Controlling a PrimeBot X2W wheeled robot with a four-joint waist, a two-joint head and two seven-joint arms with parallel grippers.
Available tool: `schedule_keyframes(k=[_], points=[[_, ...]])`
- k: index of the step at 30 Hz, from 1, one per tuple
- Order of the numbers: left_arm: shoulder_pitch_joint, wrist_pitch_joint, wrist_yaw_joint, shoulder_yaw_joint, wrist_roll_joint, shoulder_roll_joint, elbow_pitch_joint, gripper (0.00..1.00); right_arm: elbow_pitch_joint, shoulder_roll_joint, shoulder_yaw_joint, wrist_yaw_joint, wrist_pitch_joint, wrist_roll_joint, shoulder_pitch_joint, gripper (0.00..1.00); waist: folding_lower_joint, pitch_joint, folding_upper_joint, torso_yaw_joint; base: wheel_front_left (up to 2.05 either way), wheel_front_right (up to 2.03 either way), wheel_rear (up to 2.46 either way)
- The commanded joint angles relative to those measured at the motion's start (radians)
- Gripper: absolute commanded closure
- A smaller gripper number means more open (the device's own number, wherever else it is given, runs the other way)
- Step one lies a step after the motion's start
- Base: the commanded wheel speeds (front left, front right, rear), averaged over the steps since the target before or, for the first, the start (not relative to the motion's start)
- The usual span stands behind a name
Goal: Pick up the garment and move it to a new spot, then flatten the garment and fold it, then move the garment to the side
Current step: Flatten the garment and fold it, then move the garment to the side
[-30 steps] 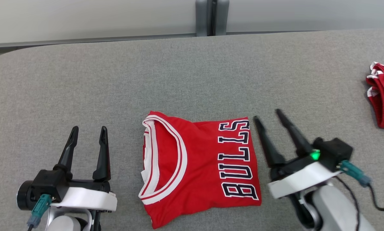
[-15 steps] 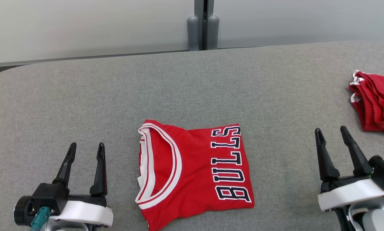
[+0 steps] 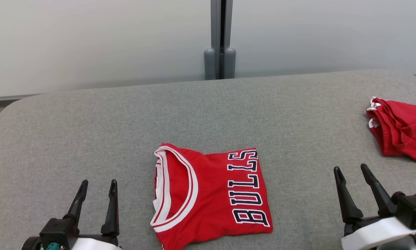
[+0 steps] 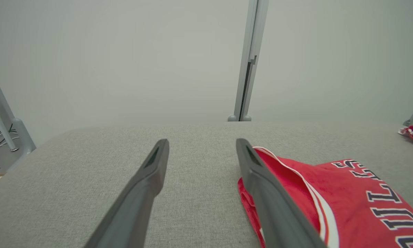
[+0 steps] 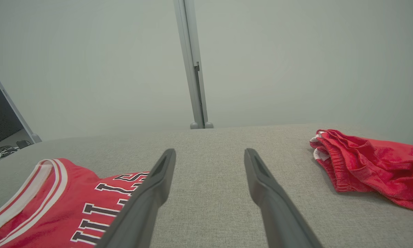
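1. The folded garment [image 3: 211, 198] lies flat at the near centre of the desk [image 3: 90, 121].
2. The left end effector [image 3: 99, 182] and the right end effector [image 3: 350, 167] flank it, both spread and empty; the left one is nearer.

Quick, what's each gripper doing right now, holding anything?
Left gripper: open, holding nothing, beside the folded jersey.
Right gripper: open, holding nothing.
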Motion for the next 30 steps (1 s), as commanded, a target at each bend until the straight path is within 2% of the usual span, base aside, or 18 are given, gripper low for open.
schedule_keyframes(k=[1,13,30], points=[[0.015,0.002,0.007,0.001,-0.003,0.005,-0.007,0.00,-0.013,-0.002,-0.006,0.000,0.009,-0.007,0.019,0.00,0.0000,-0.013,-0.0001,-0.001,0.00,0.00,0.00],[0.042,0.010,0.020,-0.003,-0.012,0.012,-0.023,0.00,-0.074,0.003,-0.022,0.000,0.050,-0.013,0.069,0.00,0.0000,-0.028,-0.0001,-0.003,0.00,0.00,0.00],[0.030,0.006,0.031,-0.013,-0.017,0.019,-0.008,0.00,-0.081,0.005,-0.019,0.000,0.062,-0.004,0.074,0.00,0.0000,-0.033,-0.0001,-0.005,0.00,0.00,0.00]])
